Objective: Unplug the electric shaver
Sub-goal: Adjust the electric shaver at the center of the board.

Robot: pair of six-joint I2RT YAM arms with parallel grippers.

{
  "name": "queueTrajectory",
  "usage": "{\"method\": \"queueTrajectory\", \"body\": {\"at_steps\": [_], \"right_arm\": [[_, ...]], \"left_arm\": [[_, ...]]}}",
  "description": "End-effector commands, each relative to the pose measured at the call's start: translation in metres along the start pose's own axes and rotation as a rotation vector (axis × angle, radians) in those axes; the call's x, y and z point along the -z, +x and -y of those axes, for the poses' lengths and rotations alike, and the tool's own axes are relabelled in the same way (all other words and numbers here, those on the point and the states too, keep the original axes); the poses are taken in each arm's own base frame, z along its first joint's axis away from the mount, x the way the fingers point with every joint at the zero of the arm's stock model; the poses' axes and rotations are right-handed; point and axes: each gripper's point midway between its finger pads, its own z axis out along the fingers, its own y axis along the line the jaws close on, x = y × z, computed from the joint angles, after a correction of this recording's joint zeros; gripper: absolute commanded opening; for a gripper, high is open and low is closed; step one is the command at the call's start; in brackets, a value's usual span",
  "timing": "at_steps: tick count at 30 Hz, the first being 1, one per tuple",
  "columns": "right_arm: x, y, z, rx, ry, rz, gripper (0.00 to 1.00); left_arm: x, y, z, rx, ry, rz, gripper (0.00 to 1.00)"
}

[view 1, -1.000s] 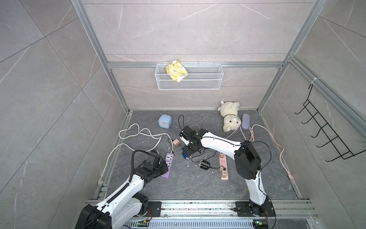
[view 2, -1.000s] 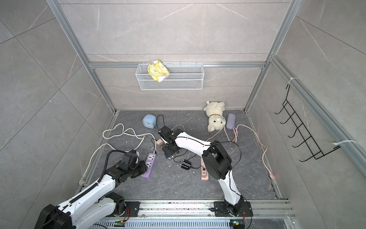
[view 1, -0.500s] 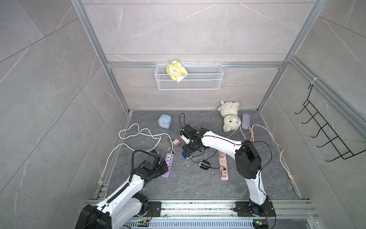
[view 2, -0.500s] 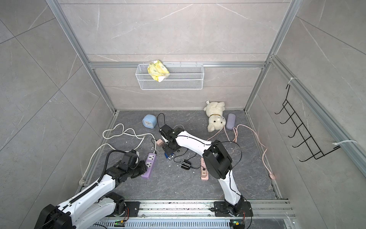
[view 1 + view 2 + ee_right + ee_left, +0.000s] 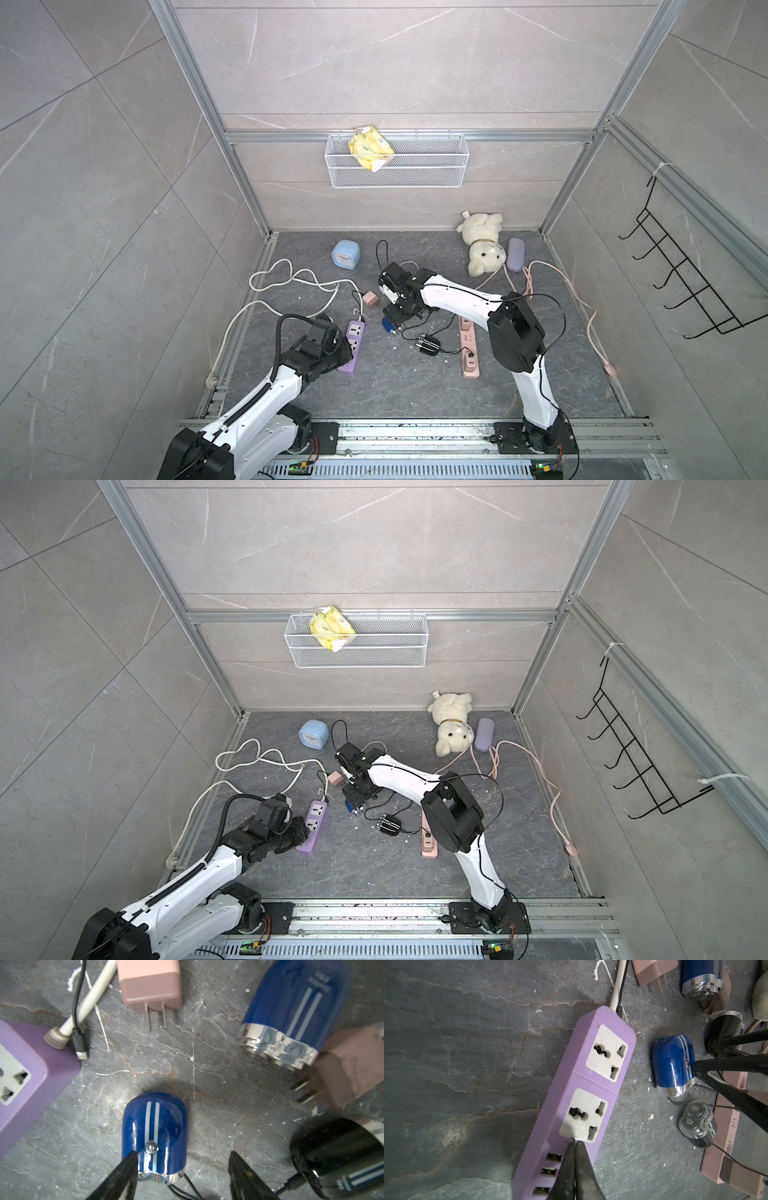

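The blue electric shaver (image 5: pixel 388 325) (image 5: pixel 154 1136) lies on the grey floor, with thin black cable leaving its chrome end. My right gripper (image 5: pixel 182 1155) stands open over that end. One finger touches the shaver's side and the other stands well apart from it. A black USB plug (image 5: pixel 80 1051) lies on the floor beside the purple power strip (image 5: pixel 351 347) (image 5: pixel 579 1084), next to its white cord. My left gripper (image 5: pixel 574 1142) is shut, and its tips press on the strip at the edge of a socket.
A black shaver (image 5: pixel 428 344) lies right of the blue one, its thin wire running to a pink power strip (image 5: pixel 469 353). A loose pink charger (image 5: pixel 370 298), blue clock (image 5: pixel 345 255), teddy bear (image 5: pixel 482 245), purple case (image 5: pixel 515 254) and white cord loops (image 5: pixel 286 278) also lie about.
The right arm's elbow has edged slightly left. The blue shaver, the purple strip and the left arm stay where they were.
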Motion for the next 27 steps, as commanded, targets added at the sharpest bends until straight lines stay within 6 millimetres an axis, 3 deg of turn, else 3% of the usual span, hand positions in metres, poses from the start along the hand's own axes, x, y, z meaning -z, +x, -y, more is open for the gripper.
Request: {"method": "queueTrajectory", "body": {"at_steps": [1,27], "right_arm": [[-0.01,0.008,0.003,-0.015,-0.004,-0.032,0.7],[-0.025,0.014,0.003,-0.023,-0.005,-0.065,0.7]], "left_arm": [[0.006,-0.008,0.01,-0.027,0.02,0.013,0.07],[0.006,-0.007,0.008,-0.026,0.018,0.013,0.07]]}}
